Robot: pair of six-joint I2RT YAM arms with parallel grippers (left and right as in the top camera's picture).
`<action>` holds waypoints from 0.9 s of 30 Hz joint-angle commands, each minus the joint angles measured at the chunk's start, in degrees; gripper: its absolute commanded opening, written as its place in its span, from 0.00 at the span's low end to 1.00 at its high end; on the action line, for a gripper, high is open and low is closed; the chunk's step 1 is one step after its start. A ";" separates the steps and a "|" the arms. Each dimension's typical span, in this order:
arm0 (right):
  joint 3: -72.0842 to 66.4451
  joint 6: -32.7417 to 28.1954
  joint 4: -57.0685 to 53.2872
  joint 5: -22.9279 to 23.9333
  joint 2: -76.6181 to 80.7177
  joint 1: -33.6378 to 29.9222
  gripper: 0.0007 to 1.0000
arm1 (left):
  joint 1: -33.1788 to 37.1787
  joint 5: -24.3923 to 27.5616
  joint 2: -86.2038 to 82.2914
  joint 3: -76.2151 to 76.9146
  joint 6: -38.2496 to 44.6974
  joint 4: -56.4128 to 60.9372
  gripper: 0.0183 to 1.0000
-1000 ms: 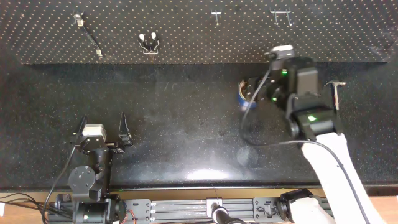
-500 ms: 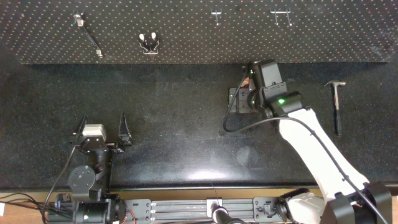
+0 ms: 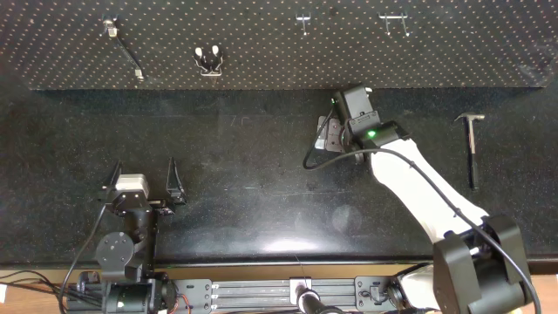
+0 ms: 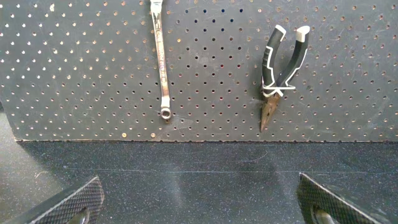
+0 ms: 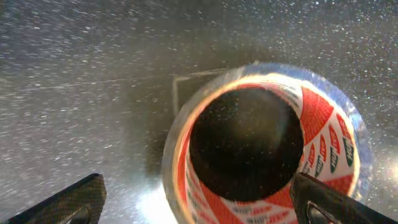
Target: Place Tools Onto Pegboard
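Note:
A roll of clear tape [image 5: 326, 134] with a red and white core lies flat on the black table, right under my right gripper [image 5: 198, 186], whose fingers stand open, the right one over the roll, the left one clear of it. From above, the right gripper [image 3: 336, 131] sits close to the pegboard's lower edge. A hammer [image 3: 471, 150] lies on the table at the far right. On the pegboard [image 3: 261, 44] hang a wrench [image 4: 161, 62] and pliers [image 4: 280, 68]. My left gripper [image 3: 144, 179] rests open near its base, facing the board.
Two bare metal hooks [image 3: 302, 22] [image 3: 394, 24] stick out of the pegboard's upper right part. The pegboard's bottom edge [image 3: 261, 88] runs just behind the right gripper.
The right arm has swung left, come down and turned its wrist, so it now covers the tape roll from above. The hammer has come into full view. The left arm kept still.

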 commanded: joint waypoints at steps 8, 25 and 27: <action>0.98 -4.22 0.22 2.56 2.12 0.44 0.96 | 0.28 0.33 -0.55 -0.09 -0.92 -0.39 1.00; 0.98 -4.85 0.13 2.56 2.34 0.42 0.31 | 0.28 0.33 -0.55 -0.09 -0.92 -0.39 1.00; 0.98 -4.85 0.04 2.56 2.34 0.42 0.27 | 0.28 0.33 -0.55 -0.09 -0.92 -0.39 1.00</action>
